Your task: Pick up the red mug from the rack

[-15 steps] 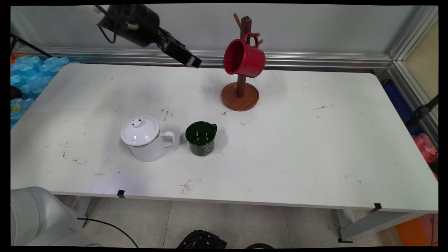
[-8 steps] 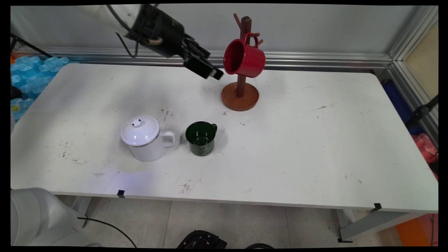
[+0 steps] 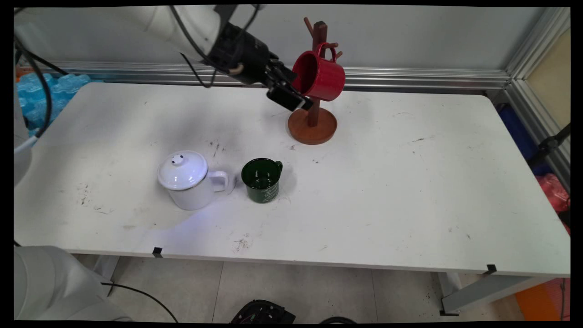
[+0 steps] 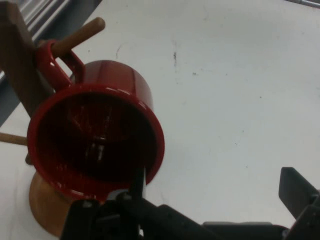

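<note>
Hand (image 3: 298,98) now at red mug's (image 3: 319,76) rim (was left).

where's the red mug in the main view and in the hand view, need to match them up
Main view: the red mug hangs by its handle on the wooden mug tree, top centre, mouth facing left toward the gripper.
Hand view: the red mug fills the left half, mouth toward the camera, handle over a peg at upper left.
Shared landmark: the mug tree's round base, at the hand view's lower left.
</note>
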